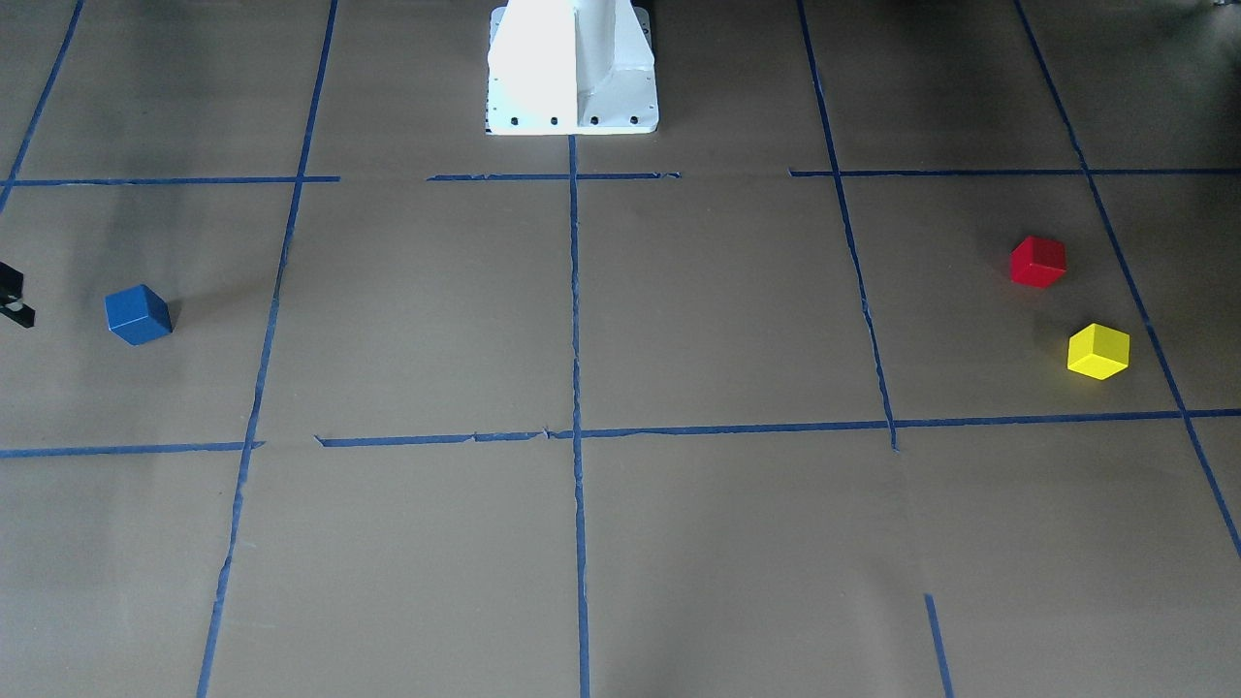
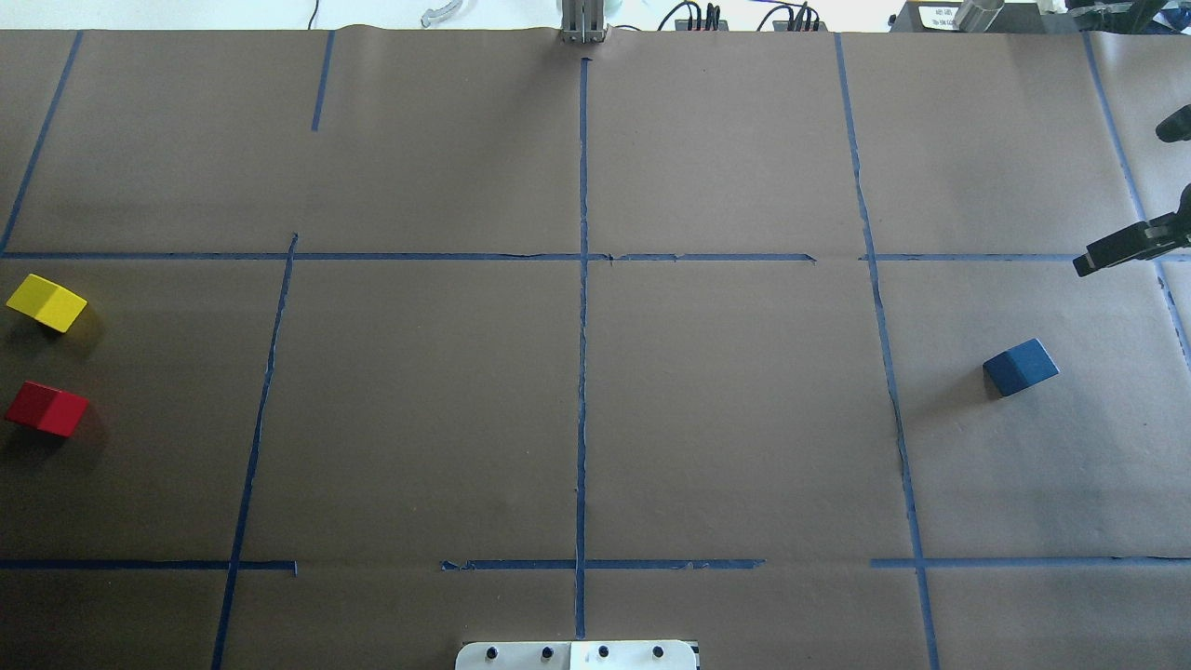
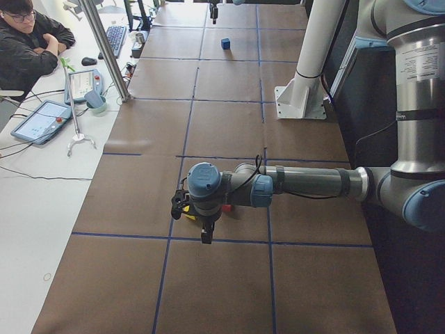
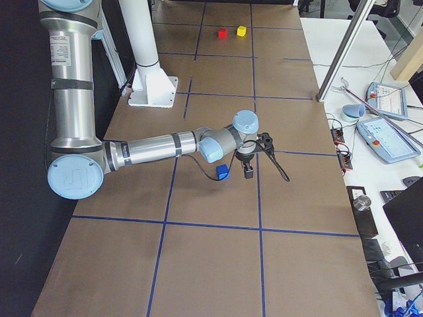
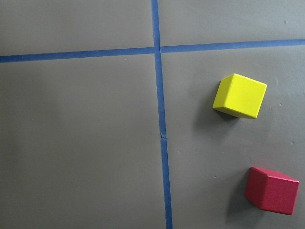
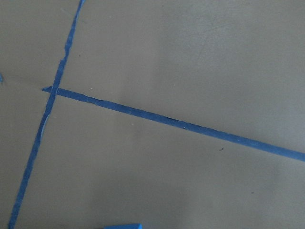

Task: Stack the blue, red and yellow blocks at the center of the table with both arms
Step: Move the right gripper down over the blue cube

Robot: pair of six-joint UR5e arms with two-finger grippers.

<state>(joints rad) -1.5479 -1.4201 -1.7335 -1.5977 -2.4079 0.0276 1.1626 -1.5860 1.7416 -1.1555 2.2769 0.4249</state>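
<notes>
Blue cubic block (image 2: 1021,367) sits on brown paper-covered worktop (image 2: 726,419) beside right tool (image 4: 248,173). Red cubic block (image 2: 46,408) and yellow cubic block (image 2: 46,302) lie by left tool (image 3: 206,236). I cannot tell whether either tool is apart or together.

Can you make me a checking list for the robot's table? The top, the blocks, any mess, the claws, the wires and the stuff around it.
Surface: brown paper table with a blue tape grid, lying flat.
Job's things: blue block on the robot's right side; red block and yellow block on its left side, apart; none at the centre yet.
Clutter: nothing seen.
Grippers: left gripper hangs by the red and yellow blocks; right gripper is near the blue block, not touching; open or shut cannot be told.
Cables: black cable loops at the right wrist.
Surroundings: white pedestal; person at a side desk with tablets.
</notes>
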